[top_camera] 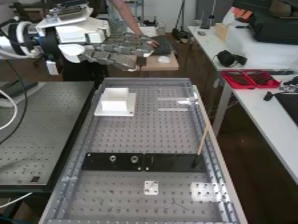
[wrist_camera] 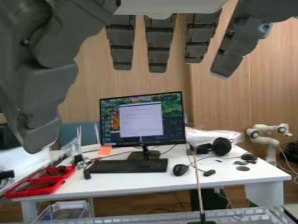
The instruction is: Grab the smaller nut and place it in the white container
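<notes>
The hand [top_camera: 118,51] is at the upper left of the high view, above and beyond the far end of the bench, with its fingers straight out and nothing between them. In the wrist view the hand [wrist_camera: 159,45] also has straight fingers, and its thumb hangs at one side. The white container [top_camera: 115,101] stands on a white plate toward the bench's far left; I cannot tell what is inside. On the black bar [top_camera: 171,162] the larger nut [top_camera: 113,159] and the smaller nut stand side by side.
A thin wooden stick [top_camera: 203,141] rises from the bar's right end. A small white plate [top_camera: 151,188] lies nearer than the bar. Metal rails [top_camera: 199,115] edge the bench. Beyond stand a side table [top_camera: 266,112] with red trays [top_camera: 249,79] and, in the wrist view, a monitor [wrist_camera: 142,120].
</notes>
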`<state>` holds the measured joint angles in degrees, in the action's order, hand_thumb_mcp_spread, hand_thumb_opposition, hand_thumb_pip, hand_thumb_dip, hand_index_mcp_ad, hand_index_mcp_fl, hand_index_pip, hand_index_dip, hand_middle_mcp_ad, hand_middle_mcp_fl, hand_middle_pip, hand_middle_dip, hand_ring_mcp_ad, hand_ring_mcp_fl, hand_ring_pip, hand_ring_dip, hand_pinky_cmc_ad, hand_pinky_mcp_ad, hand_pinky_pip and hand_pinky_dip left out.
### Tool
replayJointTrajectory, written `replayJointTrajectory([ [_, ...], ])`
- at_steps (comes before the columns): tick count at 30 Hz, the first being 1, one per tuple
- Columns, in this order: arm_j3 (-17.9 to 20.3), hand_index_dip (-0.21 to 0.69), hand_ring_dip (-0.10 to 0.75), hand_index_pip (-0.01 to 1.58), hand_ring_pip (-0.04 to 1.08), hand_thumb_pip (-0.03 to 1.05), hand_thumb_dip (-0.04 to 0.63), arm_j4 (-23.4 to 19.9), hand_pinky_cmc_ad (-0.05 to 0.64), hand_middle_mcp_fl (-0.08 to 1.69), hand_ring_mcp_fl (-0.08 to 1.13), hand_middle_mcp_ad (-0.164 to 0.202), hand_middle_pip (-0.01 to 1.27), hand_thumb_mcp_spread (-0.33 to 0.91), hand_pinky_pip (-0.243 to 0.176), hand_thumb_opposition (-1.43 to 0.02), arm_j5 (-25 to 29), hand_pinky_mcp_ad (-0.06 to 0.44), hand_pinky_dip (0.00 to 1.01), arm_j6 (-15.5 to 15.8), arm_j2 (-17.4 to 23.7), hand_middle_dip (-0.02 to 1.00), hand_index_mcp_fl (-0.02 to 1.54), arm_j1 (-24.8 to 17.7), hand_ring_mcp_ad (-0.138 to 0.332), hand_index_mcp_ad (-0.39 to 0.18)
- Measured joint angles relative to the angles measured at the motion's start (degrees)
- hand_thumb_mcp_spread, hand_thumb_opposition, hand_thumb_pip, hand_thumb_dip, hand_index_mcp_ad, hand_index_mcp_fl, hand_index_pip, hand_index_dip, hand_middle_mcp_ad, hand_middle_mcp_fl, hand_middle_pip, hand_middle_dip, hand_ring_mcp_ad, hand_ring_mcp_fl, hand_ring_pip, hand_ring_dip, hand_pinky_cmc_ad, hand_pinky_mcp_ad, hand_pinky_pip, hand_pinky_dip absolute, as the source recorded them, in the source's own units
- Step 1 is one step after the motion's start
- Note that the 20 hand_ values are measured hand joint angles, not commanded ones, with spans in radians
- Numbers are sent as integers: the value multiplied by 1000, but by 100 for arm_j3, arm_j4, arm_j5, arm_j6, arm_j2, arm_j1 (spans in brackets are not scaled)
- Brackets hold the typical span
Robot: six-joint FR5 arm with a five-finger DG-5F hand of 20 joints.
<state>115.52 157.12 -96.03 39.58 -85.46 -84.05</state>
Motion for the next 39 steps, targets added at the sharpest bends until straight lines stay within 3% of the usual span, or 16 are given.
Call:
replayJointTrajectory([
  [17,-1,10,-14,117,105,443,143,17,349,87,17,52,136,297,-63,-716,16,230,354,-1,16,136,168,-14,169,-119],
  [39,94,10,-12,117,106,443,145,-305,349,115,17,52,136,297,-63,-719,237,230,354,-179,-246,136,168,27,173,-119],
])
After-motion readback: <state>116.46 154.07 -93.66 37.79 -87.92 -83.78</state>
